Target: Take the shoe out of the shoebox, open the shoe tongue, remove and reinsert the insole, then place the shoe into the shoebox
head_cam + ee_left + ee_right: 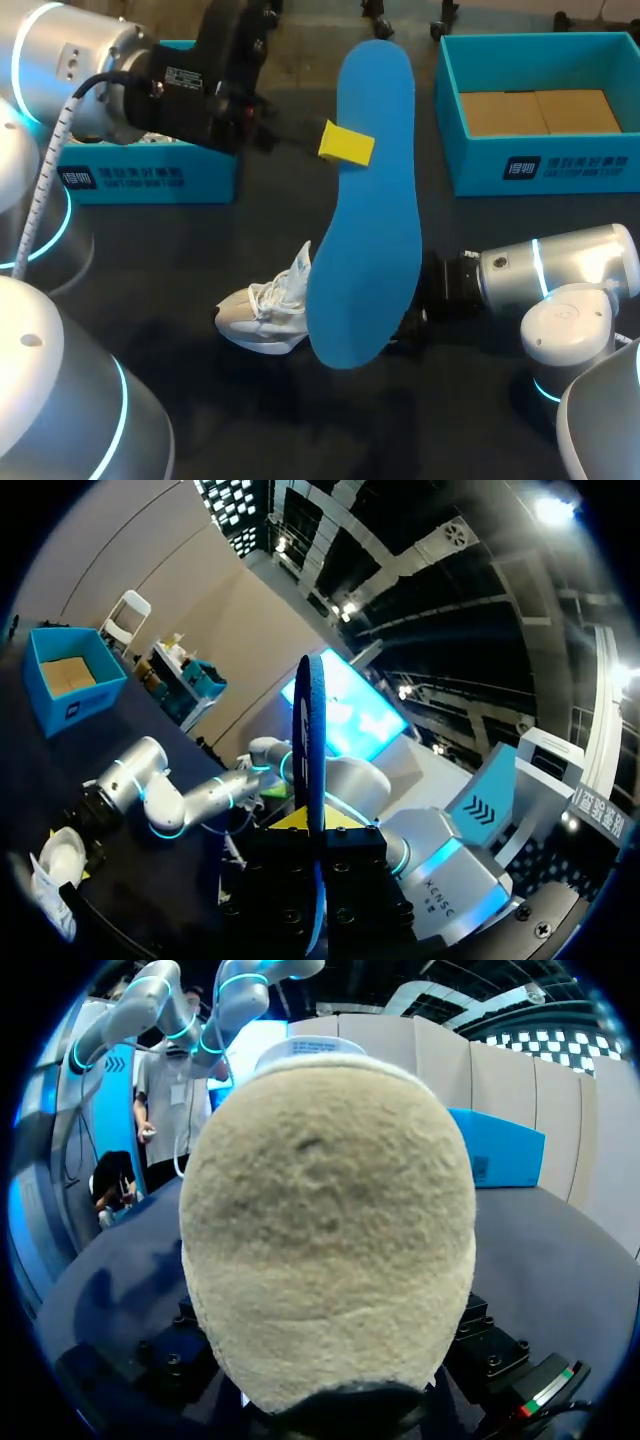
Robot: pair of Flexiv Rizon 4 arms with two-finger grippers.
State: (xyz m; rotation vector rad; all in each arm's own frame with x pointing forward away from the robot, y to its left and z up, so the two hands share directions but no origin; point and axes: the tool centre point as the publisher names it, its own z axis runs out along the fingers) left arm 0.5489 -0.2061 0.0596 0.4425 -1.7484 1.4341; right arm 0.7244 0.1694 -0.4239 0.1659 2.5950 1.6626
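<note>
Blue foam insole point(365, 200) aloft, with the left gripper point(345, 143) clamped on its edge.
White lace-up shoe point(265, 315) mid-table, against the right gripper point(408, 322) — its hold cannot be told.

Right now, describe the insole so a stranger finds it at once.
Start at the dark table, between the blue boxes. The insole is held aloft in the left hand, near the white shoe. It is the only flat, foot-shaped blue sheet.

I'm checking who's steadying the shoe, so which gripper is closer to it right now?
Right. The right gripper is against the shoe, at its end hidden behind the blue insole; the left gripper is raised well away, shut on that insole.
</note>
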